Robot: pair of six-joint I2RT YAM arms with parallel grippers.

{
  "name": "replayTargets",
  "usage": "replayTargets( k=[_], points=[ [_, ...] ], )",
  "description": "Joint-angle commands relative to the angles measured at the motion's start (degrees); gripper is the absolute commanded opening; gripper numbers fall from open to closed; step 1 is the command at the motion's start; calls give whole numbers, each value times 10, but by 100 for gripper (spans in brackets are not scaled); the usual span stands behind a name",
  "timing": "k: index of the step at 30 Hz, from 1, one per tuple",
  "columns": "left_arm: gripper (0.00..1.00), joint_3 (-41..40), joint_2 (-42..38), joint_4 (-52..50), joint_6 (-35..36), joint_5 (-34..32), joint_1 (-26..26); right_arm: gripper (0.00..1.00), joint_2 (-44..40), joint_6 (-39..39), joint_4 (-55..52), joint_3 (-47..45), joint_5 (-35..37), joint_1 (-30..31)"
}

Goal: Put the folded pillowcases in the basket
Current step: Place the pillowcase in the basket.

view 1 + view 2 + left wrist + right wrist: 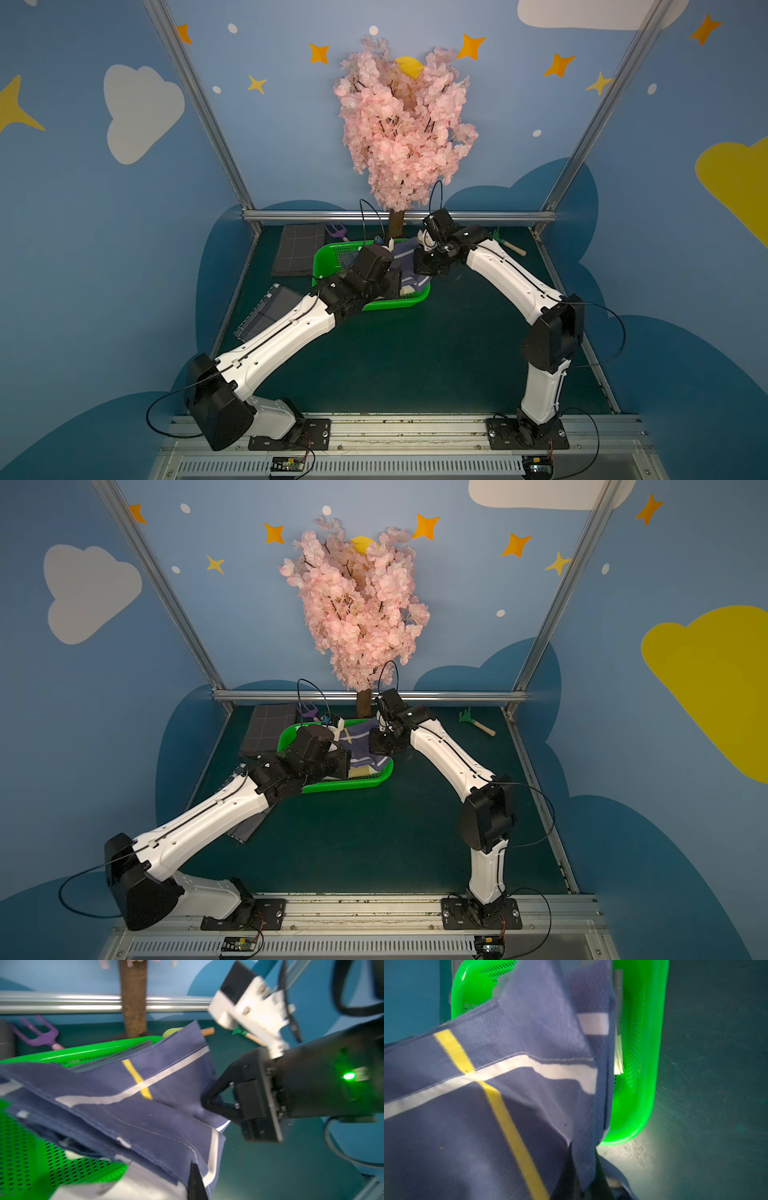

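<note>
The folded pillowcase (405, 258) (360, 739) is navy with white and yellow stripes. It hangs slack over the right half of the bright green basket (399, 306) (353, 786), part of it past the rim. My left gripper (195, 1180) is shut on the near edge of the pillowcase (145, 1111). My right gripper (209, 1101) (583, 1184) is shut on the bunched right edge of the pillowcase (488, 1105), just outside the basket rim (639, 1088). In both top views the wrists hide the left fingertips.
Pale folded cloth (409, 291) lies in the basket. A dark grid cloth (299, 249) lies behind the basket on its left, another cloth (266, 311) under my left arm. The tree trunk (397, 222), a purple toy fork (338, 232) and a green rake (478, 723) stand along the back.
</note>
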Motion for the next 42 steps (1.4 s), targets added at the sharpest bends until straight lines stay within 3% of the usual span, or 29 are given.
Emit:
replayTargets(
  k=[1, 10, 25, 27, 30, 35, 38, 42],
  points=[
    [3, -37, -17, 25, 17, 24, 51, 0, 52, -13, -4, 59, -4, 6],
    [3, -69, 45, 92, 4, 136, 162, 0, 167, -14, 5, 161, -12, 4],
    [3, -120, 134, 112, -19, 143, 208, 1, 237, -4, 12, 176, -26, -4],
    [8, -123, 136, 112, -19, 141, 211, 8, 239, -5, 12, 174, -25, -5],
    [31, -120, 139, 104, -16, 139, 217, 27, 237, -2, 12, 169, -25, -6],
    [41, -120, 130, 96, -15, 135, 226, 60, 224, -1, 19, 144, -18, -7],
    [47, -120, 119, 89, -13, 126, 231, 69, 211, 0, 22, 128, -8, -8],
    [49, -121, 92, 76, -8, 120, 243, 70, 179, -5, 29, 105, -6, -5]
  ],
)
